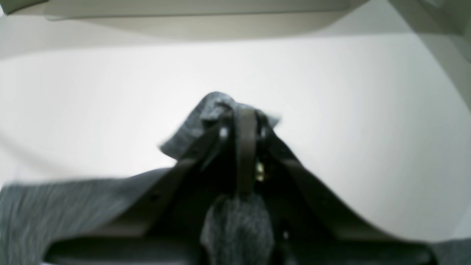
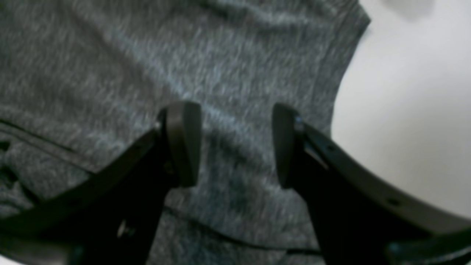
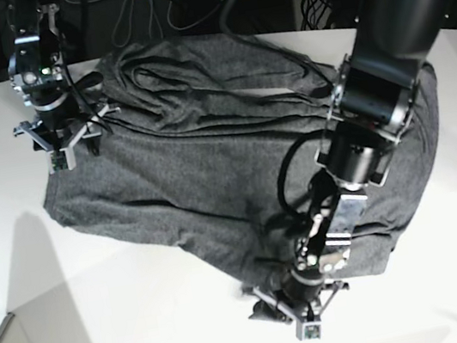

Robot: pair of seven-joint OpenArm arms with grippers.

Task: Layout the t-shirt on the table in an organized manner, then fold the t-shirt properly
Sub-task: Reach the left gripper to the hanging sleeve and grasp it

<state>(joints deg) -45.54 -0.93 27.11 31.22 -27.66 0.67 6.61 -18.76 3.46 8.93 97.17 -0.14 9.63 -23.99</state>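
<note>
Our left tool (image 1: pixel 239 121) was clamped on the t-shirt's (image 3: pixel 210 166) edge; our right tool (image 2: pixel 235 143), jaws apart, hovered over it on the tabletop (image 3: pixel 147 315); we judged pulling outward slowly best

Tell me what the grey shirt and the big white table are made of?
The t-shirt looks like soft knit cloth, maybe a cotton blend: speckled dark and light grey, matte, with loose wrinkles and a stitched hem. The table looks like a hard, smooth white board, perhaps laminate or painted wood: it has a soft sheen and shows clear shadows. I cannot tell exactly which.
</note>
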